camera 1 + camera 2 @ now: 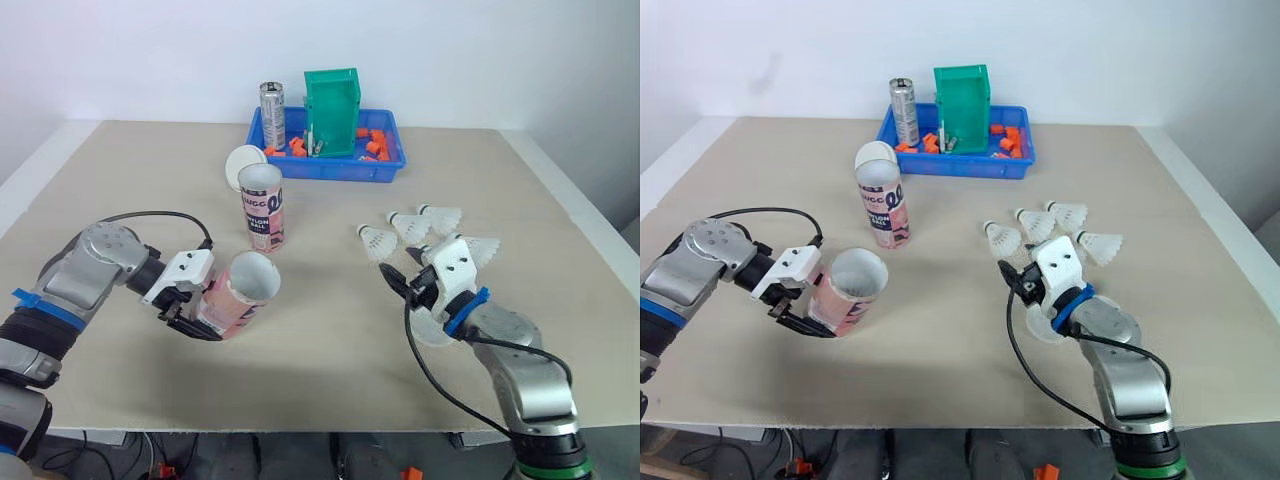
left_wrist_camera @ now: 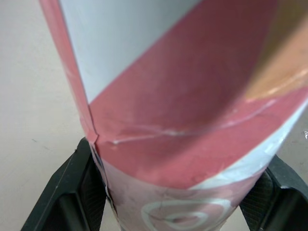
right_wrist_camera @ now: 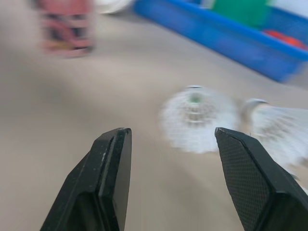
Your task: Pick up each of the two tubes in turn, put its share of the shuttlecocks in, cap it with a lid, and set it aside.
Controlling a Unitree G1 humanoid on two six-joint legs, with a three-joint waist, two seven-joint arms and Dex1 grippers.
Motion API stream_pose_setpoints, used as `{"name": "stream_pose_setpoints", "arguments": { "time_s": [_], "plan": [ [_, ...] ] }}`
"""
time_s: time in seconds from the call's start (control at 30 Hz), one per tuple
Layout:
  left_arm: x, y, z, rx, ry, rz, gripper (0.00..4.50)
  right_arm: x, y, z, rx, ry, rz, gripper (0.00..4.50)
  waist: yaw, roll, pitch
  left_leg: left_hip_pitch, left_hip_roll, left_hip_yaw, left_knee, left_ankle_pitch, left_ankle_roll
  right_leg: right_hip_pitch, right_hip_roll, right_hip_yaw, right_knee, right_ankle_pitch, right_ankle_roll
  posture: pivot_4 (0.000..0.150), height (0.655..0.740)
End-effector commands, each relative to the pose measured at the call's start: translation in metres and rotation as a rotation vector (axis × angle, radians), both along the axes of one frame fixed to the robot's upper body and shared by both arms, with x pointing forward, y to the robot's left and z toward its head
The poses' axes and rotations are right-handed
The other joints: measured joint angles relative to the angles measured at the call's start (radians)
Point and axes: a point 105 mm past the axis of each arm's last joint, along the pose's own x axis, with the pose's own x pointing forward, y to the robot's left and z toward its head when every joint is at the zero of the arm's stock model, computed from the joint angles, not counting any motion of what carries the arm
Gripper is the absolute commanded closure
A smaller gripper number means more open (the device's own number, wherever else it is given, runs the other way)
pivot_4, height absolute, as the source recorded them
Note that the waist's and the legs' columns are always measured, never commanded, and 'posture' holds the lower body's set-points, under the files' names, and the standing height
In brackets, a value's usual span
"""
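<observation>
Tubes, two: upright tube (image 1: pixel 262 208); tilted tube (image 1: pixel 240 293), clamped in left gripper (image 1: pixel 200 310). Shuttlecocks (image 1: pixel 405 225), five, just ahead of right gripper (image 3: pixel 173 132), spread wide, empty.

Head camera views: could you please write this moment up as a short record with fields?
left tool: shut on the held tube, which is tilted with its mouth uncapped
second tube: upright on the table, uncapped
lid: white, just behind the second tube
shuttlecocks: five, lying on the table
right tool: open, empty, close to the shuttlecocks
blue tray: at the far side of the table
</observation>
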Motion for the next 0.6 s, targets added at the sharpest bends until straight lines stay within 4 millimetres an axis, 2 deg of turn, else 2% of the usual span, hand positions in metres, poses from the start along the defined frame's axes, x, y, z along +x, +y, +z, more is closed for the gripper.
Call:
{"name": "stream_pose_setpoints", "arguments": {
  "time_s": [0.03,0.23,0.6],
  "plan": [
    [-0.002,0.005,-0.010,0.039,0.022,0.009,1.26,0.014,0.006,0.003,0.013,-0.022,-0.059,1.50,0.000,0.000,0.000,0.000,0.000,0.000,0.000,0.000,0.000,0.000,0.000,0.000,0.000,0.000,0.000,0.150,0.7083],
    [0.001,0.004,-0.008,0.032,0.009,0.011,1.26,0.022,0.026,-0.001,0.047,-0.003,-0.011,1.50,0.004,0.000,0.000,-0.001,0.000,0.000,-0.002,0.000,0.000,0.000,0.001,0.000,0.000,-0.001,0.000,0.150,0.7083],
    [-0.002,0.005,-0.007,0.024,0.008,0.017,1.26,0.040,0.026,-0.024,0.055,0.046,-0.068,1.50,0.003,0.000,0.000,-0.001,0.000,0.000,-0.002,0.000,0.001,0.000,0.001,0.000,0.000,-0.001,0.001,0.150,0.7083]
  ]
}}
